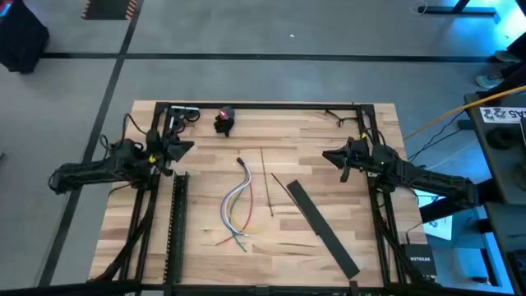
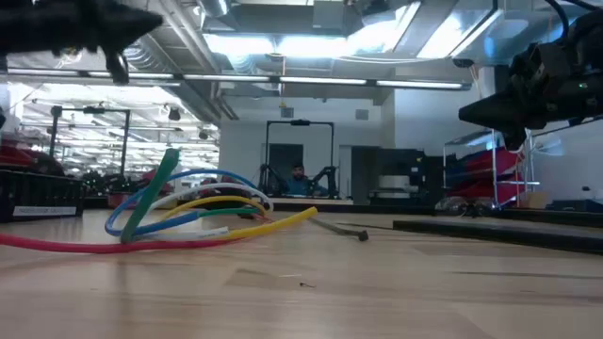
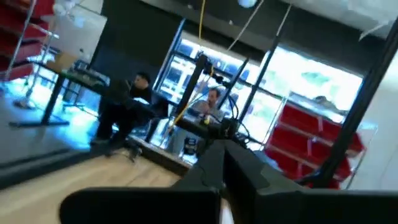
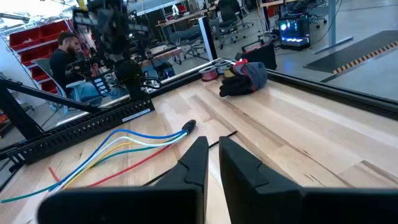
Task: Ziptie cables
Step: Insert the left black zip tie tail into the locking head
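Plainly, the cables (image 1: 237, 203) lie loose on the table (image 1: 205, 123), between both claws and clear of them; the left gripper (image 1: 182, 148) and right gripper (image 1: 329, 154) hover clenched on nothing; white "NETGEAR" lettering (image 1: 420, 256) shows below the right arm.

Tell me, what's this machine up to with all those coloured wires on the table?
Nothing is being handled yet. The cables, joined at one end and fanned out at the other, lie untouched in the middle of the wooden table, with thin zip ties and a long black bar beside them. The left gripper and right gripper hover above the table on either side, holding nothing. The right one's fingers are nearly together, pointing toward the bundle.
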